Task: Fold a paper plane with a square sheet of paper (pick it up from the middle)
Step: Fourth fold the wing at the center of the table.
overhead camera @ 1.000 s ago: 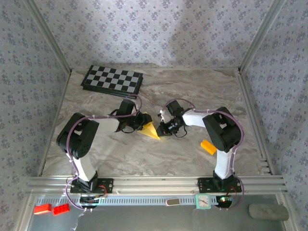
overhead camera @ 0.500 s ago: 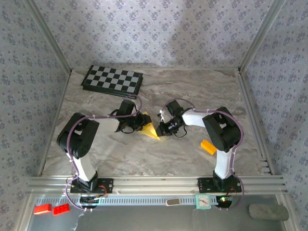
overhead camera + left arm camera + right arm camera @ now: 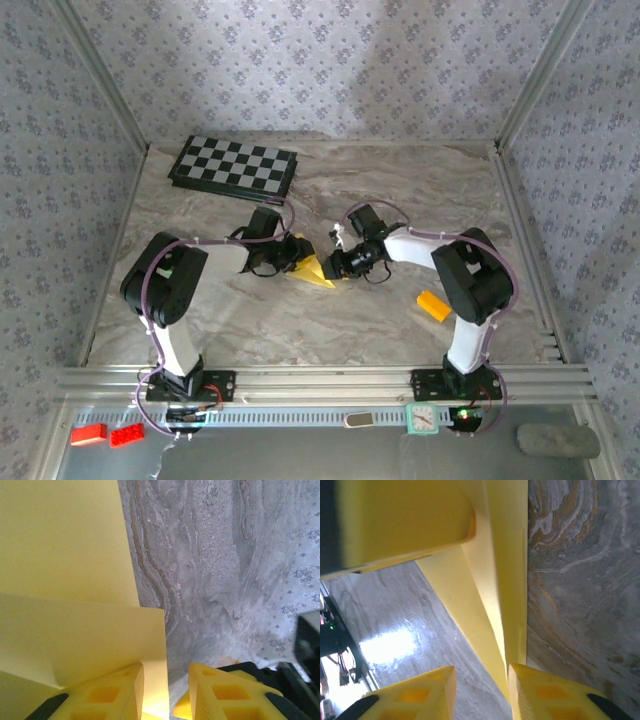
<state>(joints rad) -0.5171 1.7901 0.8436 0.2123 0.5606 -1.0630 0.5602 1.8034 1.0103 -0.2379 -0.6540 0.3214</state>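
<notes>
The square sheet of paper point(image 3: 314, 271), lying nearer the arms than the checkerboard point(image 3: 233, 165), is already folded into a narrow, pointed dart. Left gripper point(image 3: 165, 682) and right gripper point(image 3: 481, 680) stand parted astride its edges, seemingly pinching nothing.

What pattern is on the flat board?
The board has black-and-white checks; top external view shows it best.
</notes>
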